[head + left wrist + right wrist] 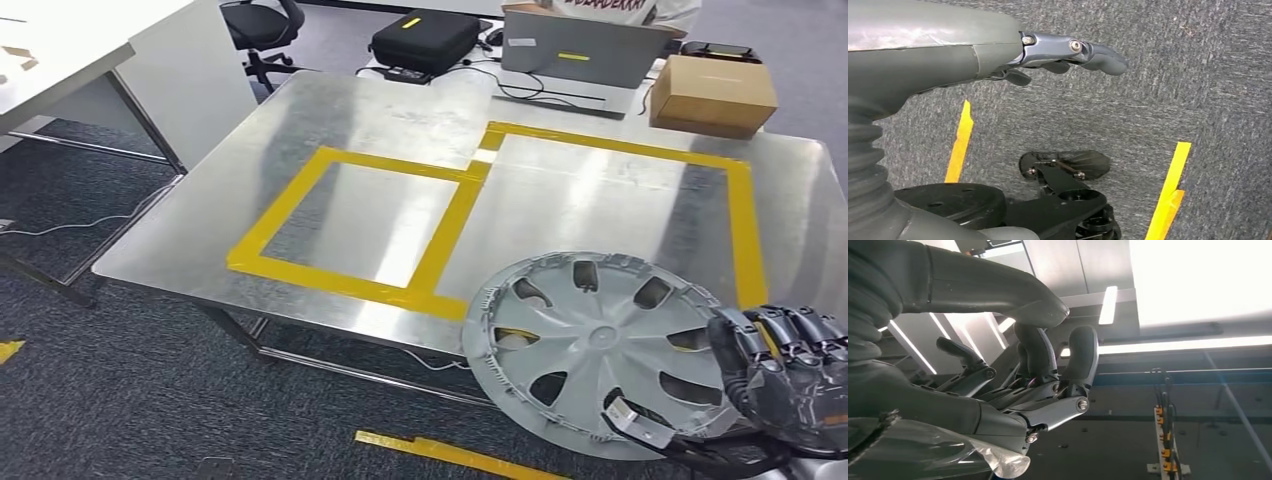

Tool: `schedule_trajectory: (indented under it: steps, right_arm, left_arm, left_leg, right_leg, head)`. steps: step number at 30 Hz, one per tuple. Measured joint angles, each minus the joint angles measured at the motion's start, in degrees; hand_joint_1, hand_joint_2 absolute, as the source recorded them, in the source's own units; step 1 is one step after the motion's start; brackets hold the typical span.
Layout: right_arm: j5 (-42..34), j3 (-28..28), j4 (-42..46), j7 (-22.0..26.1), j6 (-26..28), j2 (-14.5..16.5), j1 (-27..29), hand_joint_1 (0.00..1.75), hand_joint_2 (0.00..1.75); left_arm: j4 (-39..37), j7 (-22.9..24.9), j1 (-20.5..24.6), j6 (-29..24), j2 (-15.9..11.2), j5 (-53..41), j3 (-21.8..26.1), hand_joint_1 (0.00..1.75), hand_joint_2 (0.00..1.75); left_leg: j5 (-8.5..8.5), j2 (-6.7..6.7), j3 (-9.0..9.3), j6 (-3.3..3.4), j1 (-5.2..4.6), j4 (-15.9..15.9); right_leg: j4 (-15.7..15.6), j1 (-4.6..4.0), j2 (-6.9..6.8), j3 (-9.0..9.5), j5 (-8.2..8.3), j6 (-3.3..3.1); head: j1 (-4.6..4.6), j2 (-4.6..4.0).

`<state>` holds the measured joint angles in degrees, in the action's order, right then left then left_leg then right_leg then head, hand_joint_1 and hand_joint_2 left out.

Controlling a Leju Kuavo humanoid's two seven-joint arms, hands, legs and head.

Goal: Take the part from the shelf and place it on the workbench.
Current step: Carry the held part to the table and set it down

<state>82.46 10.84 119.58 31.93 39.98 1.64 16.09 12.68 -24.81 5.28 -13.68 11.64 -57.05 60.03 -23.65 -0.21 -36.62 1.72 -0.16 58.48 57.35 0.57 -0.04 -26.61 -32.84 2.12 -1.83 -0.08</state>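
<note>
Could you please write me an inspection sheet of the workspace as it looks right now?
Surface: metal workbench marked with yellow tape rectangles.
Job's things: grey wheel cover resting at the bench's near right edge, overhanging it.
Clutter: cardboard box, laptop and black case at the far side.
Hands: right hand is empty beside the wheel cover's rim; left hand hangs over the carpet, holding nothing, fingers apart.
Cables: black cable by the laptop; white cable on the floor, left.
Surroundings: grey carpet with yellow tape strip; office chair; a person behind the laptop.
</note>
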Motion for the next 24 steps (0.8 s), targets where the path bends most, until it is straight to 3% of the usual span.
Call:
schedule_trajectory:
  steps: [1, 4, 6, 8, 9, 10, 11, 12, 14, 16, 18, 20, 22, 24]
  right_arm:
    - [0.01, -0.04, -0.01, -0.02, 0.01, -0.07, -0.02, 1.75, 1.75]
    - [0.14, -0.26, -0.06, -0.22, 0.01, -0.21, 0.00, 1.75, 1.75]
    - [0.26, -0.54, -0.13, -0.39, 0.00, -0.23, 0.01, 1.75, 1.75]
    - [0.33, -0.75, -0.22, -0.46, -0.01, -0.25, 0.03, 1.75, 1.75]
    - [0.33, -0.81, -0.27, -0.48, -0.01, -0.25, 0.04, 1.75, 1.75]
    - [0.34, -0.84, -0.32, -0.49, -0.01, -0.25, 0.04, 1.75, 1.75]
    - [0.37, -0.85, -0.36, -0.55, -0.01, -0.25, 0.04, 1.75, 1.75]
    - [0.42, -0.88, -0.37, -0.71, 0.00, -0.26, 0.03, 1.75, 1.75]
    - [0.52, -0.99, -0.38, -1.16, 0.01, -0.28, 0.02, 1.75, 1.75]
    - [0.62, -1.20, -0.38, -1.47, 0.02, -0.33, -0.01, 1.75, 1.75]
    - [0.73, -1.38, -0.38, -1.61, 0.02, -0.43, -0.02, 1.75, 1.75]
    - [0.80, -1.46, -0.38, -1.67, 0.02, -0.56, 0.00, 1.75, 1.75]
    - [0.85, -1.51, -0.39, -1.78, 0.02, -0.68, 0.01, 1.75, 1.75]
    - [1.15, -1.63, -0.40, -2.63, 0.01, -0.83, 0.05, 1.75, 1.75]
  left_arm:
    - [0.00, 0.01, 0.01, 0.01, -0.01, 0.00, 0.01, 0.00, 1.75]
    - [-0.01, 0.08, -0.01, 0.18, -0.02, 0.02, 0.01, 0.00, 1.75]
    - [-0.01, 0.15, -0.09, 0.30, -0.03, 0.04, 0.02, 0.00, 1.75]
    - [-0.01, 0.18, -0.12, 0.34, -0.04, 0.04, 0.03, 0.00, 1.75]
    - [-0.01, 0.18, -0.11, 0.36, -0.04, 0.04, 0.03, 0.00, 1.75]
    - [-0.01, 0.18, -0.11, 0.37, -0.04, 0.04, 0.03, 0.00, 1.75]
    - [-0.01, 0.19, -0.11, 0.39, -0.04, 0.04, 0.03, 0.00, 1.75]
    - [-0.01, 0.19, -0.10, 0.44, -0.05, 0.05, 0.04, 0.00, 1.75]
    - [-0.01, 0.19, -0.07, 0.51, -0.09, 0.06, 0.05, 0.00, 1.75]
    - [-0.01, 0.19, -0.02, 0.53, -0.12, 0.06, 0.05, 0.00, 1.75]
    - [-0.02, 0.19, -0.03, 0.53, -0.11, 0.06, 0.05, 0.00, 1.75]
    - [-0.03, 0.19, 0.05, 0.54, -0.08, 0.07, 0.07, 0.00, 1.75]
    - [-0.04, 0.20, 0.19, 0.55, -0.04, 0.07, 0.08, 0.00, 1.75]
    - [-0.04, 0.23, 0.19, 0.60, -0.04, 0.07, 0.08, 0.00, 1.75]
  left_leg:
    - [0.33, -0.02, -0.07, -0.35, -0.05, -0.01]
    - [0.53, -0.01, -0.29, -1.41, -0.03, 0.09]
    - [-3.13, -0.01, -1.12, -2.09, 0.09, 3.02]
    - [-9.06, 0.00, -2.69, -2.64, 0.23, 10.14]
    - [-10.93, 0.00, -3.19, -2.80, 0.28, 13.62]
    - [-11.57, 0.00, -3.04, -2.87, 0.30, 15.74]
    - [-10.99, 0.00, -1.86, -2.82, 0.31, 15.53]
    - [-9.66, 0.00, 0.31, -2.67, 0.30, 13.05]
    - [-7.29, -0.01, 5.99, -1.99, 0.19, 4.56]
    - [-6.70, -0.03, 9.00, -1.33, -0.01, -0.84]
    - [-6.49, -0.01, 8.84, -0.76, -0.12, -1.72]
    - [-5.51, 0.19, 8.14, 0.08, 0.02, -2.14]
    - [-4.33, 0.37, 6.92, 0.79, 0.14, -2.36]
    - [-3.23, 0.40, 5.31, 1.04, 0.01, -2.21]
  right_leg:
    - [-1.27, -0.11, 0.06, 0.56, 0.16, -0.20]
    - [-1.71, -0.08, 0.01, -0.33, 0.92, -1.13]
    - [-1.89, 0.14, -0.23, -1.06, 1.86, -1.95]
    - [-1.82, 0.10, -0.40, -1.92, 2.75, -2.32]
    - [-1.73, 0.06, -0.45, -2.40, 3.22, -2.30]
    - [-1.59, 0.03, -0.49, -2.90, 3.67, -2.25]
    - [-1.40, 0.02, -0.50, -3.38, 4.06, -2.16]
    - [-1.17, 0.01, -0.50, -3.96, 4.36, -2.05]
    - [-0.65, -0.09, -0.52, -4.76, 4.75, -1.73]
    - [-0.34, -0.21, -0.55, -5.31, 5.22, -1.16]
    - [-0.36, -0.22, -0.55, -5.69, 5.87, -0.44]
    - [0.44, -0.11, -0.40, -6.49, 4.83, 0.15]
    - [4.99, 0.03, -0.22, -8.44, 0.41, 0.58]
    - [12.44, 0.09, -0.18, -10.61, -4.12, 0.90]
  head:
    - [-0.01, 0.01]
    - [0.02, 0.00]
    - [0.16, -0.01]
    - [0.27, 0.00]
    - [0.27, 0.00]
    - [0.26, 0.00]
    - [0.26, 0.00]
    - [0.27, 0.01]
    - [0.26, 0.01]
    - [0.23, 0.01]
    - [0.19, 0.00]
    - [0.16, -0.01]
    - [0.04, 0.00]
    - [-0.06, 0.00]
